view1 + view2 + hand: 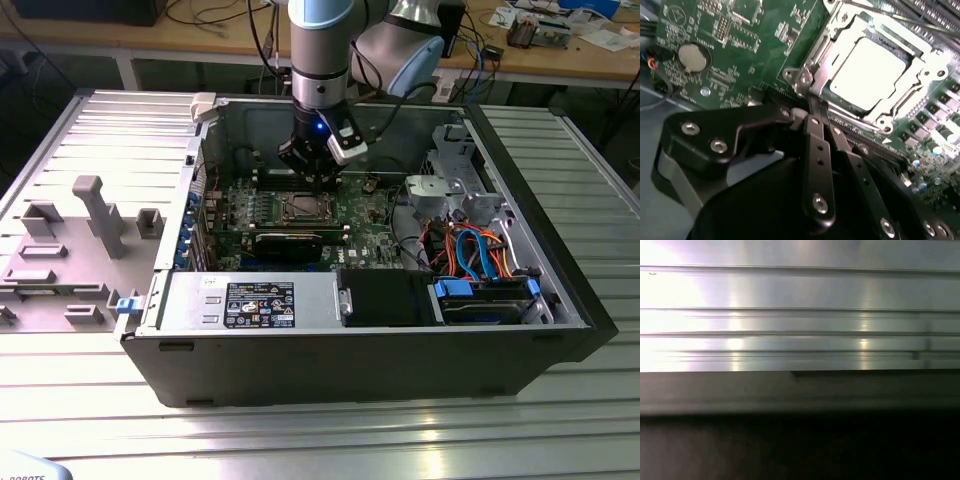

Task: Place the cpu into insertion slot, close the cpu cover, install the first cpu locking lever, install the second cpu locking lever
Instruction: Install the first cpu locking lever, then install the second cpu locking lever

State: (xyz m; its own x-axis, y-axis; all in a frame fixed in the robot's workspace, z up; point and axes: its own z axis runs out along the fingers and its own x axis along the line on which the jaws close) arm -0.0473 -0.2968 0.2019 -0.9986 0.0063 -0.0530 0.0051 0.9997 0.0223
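In the exterior view I see the arm reaching down into the open computer case (560, 300), with the gripper (318, 180) poised right over the green motherboard (370, 225). The insertion slot (302, 208) sits just below the fingertips, toward the camera from them. Nearer the camera than the slot lies the long black graphics card (288, 243), and beyond that the power supply (250, 300) along the case's front wall. To the exterior view's right of the slot I make out a bundle of orange and blue cables (480, 255). To the exterior view's left of the case, a grey fixture block (80, 250) stands on the ribbed metal table (320, 430).

In the second wrist view I have the gripper (819, 107) close up: its black fingers (816, 150) are pressed together, gripping nothing, the tips just beside the corner of the slot. The cpu (871, 70) sits seated in the insertion slot (805, 77), its silvery top showing through the window of the cpu cover (920, 82), which lies down flat over it. A round coin battery (692, 57) rests on the board, well apart from the slot.

In the first wrist view I get ribbed metal (800, 315) above a dark edge (800, 395).
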